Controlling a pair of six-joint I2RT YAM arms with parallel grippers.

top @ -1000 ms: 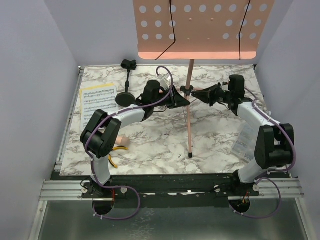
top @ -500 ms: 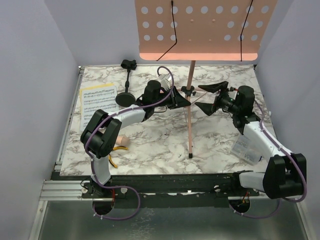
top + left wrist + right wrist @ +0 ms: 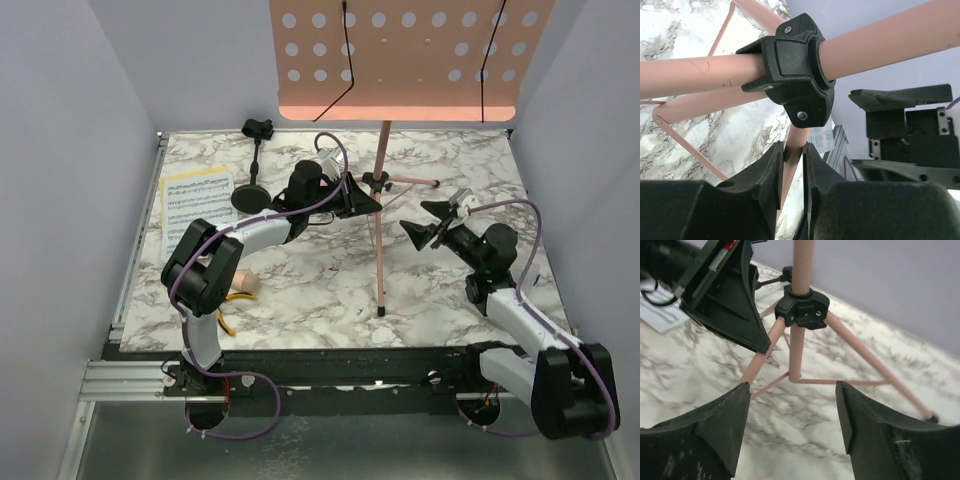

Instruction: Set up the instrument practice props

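Music stand (image 3: pixel 384 140) upright at the back centre of the marble bench (image 3: pixel 300 290), its pole vertical and its perforated pink panel (image 3: pixel 400 60) high at the top of the overhead frame. The panel's long side runs left to right and its face is turned toward the arms. Below the black hub (image 3: pixel 790 65), three thin pink legs splay out over the bench: one to the right, one toward the bottom of the frame and one to the left.

The left gripper (image 3: pixel 793 155) is clamped on the leg (image 3: pixel 792 137) just under the hub, with its fingers pressed against the tube on both sides. The right gripper (image 3: pixel 418 222) sits right of centre, clear of the stand. Its fingers are spread wide and aimed at the tripod, which shows between them in the right wrist view.

Sheet music (image 3: pixel 195 205), yellow and white pages overlapping, lies flat at the left of the frame with its long side running roughly top to bottom. Just right of the pages lies a small black mic stand (image 3: pixel 252 190) on its side, its stem running from its round base to a clip toward the top of the frame. A beige toy microphone (image 3: pixel 243 285) lies at lower left, partly hidden by the left arm. Yellow-handled pliers (image 3: pixel 225 322) lie just below it.
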